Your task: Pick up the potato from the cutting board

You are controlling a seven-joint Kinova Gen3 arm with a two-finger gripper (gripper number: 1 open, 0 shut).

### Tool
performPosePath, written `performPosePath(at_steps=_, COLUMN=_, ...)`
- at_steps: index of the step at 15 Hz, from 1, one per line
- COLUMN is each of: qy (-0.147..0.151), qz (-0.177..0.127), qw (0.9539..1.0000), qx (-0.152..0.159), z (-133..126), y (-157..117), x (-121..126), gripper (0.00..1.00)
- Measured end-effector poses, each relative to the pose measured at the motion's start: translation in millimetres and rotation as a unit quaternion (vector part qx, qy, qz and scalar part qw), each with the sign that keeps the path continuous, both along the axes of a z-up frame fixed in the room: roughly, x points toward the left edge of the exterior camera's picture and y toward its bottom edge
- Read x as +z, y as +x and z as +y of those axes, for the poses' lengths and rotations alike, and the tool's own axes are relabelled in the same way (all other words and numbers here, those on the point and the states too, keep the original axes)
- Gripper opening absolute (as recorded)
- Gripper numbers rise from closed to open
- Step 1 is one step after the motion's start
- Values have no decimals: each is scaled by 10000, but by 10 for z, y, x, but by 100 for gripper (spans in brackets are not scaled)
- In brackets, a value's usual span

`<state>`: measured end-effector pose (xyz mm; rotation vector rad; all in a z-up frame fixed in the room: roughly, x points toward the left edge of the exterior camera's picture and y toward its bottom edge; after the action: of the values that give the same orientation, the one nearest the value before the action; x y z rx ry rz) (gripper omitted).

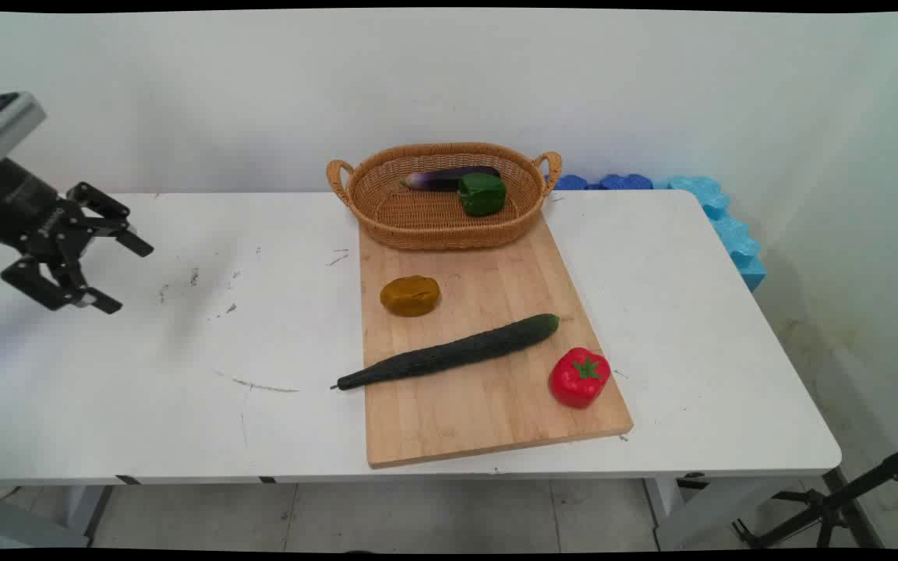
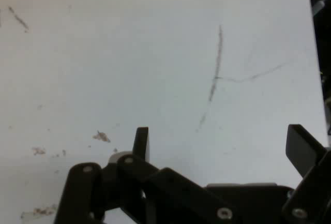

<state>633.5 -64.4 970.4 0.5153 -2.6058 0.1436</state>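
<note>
Gripper [image 1: 118,274] hangs over the bare left part of the table [image 1: 184,389], jaws spread wide w/ nothing between them, well apart from all the produce. Hand view shows mostly scuffed white tabletop past the fingertips [image 2: 140,140]. Cutting board [image 1: 488,405] lies at mid-table, its far end at the wicker basket [image 1: 418,226]. On the board: brown lump [image 1: 410,295], cucumber [image 1: 449,354] lying diagonal w/ its tip poking off the left edge, red tomato [image 1: 579,377] near the right corner. Eggplant [image 1: 445,179] & green pepper [image 1: 482,194] sit inside the basket, touching
</note>
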Motion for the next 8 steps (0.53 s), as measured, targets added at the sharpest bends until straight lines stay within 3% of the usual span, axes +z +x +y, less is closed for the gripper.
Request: performPosePath(at_steps=8, qy=-55, qz=-109, qw=9993, qx=357, z=-289, y=-451, x=-139, gripper=100)
